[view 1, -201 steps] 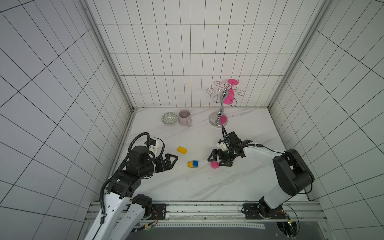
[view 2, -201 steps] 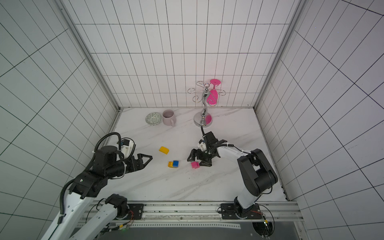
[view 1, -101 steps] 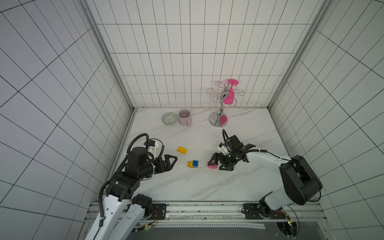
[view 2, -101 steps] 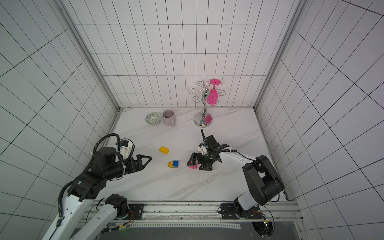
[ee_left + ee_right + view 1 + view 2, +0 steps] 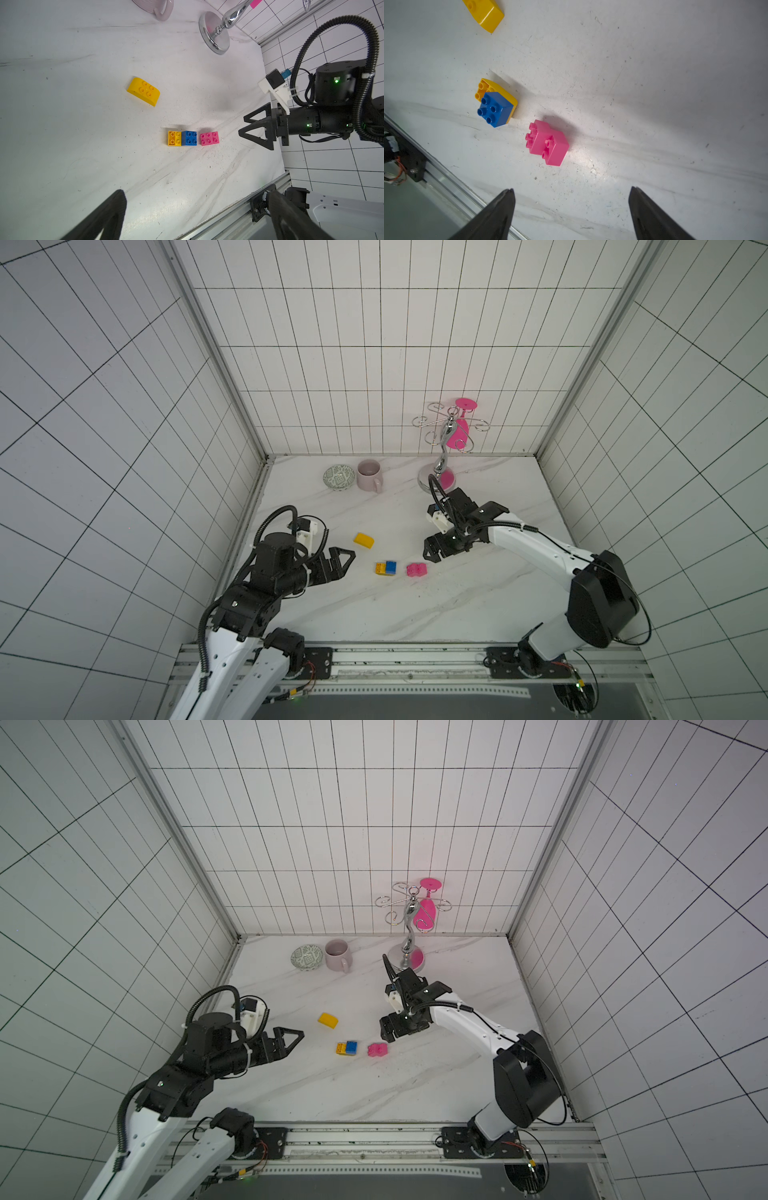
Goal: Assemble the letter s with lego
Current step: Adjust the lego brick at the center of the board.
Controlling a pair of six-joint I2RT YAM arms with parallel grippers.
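1. Nothing S-shaped is built yet. The pieces sit in three lots in the middle of the desk point(image 5: 478, 605), all studs up.
2. A pink pair point(image 5: 547, 142), two squares joined in a step, lies just beside a blue brick point(image 5: 494, 108), with a narrow gap between them.
3. The blue brick is pressed onto one end of a yellow brick point(image 5: 481, 87). The other end's studs are left bare, probably for the next piece.
4. A loose yellow brick point(image 5: 363, 540) lies farther back, apart from the rest, likely the far end of the letter.
5. The right tool point(image 5: 571, 192) hovers near the pink pair. Its fingers are spread with nothing between them, and it points at that piece, so that looks like its concern.
6. The left tool point(image 5: 347, 562) is spread wide and empty. It sits low on the stack's other side, perhaps ready to steady it.
7. A mug point(image 5: 369, 475), a bowl point(image 5: 339, 477) and a glass stand point(image 5: 440, 462) stand at the back wall, well clear.
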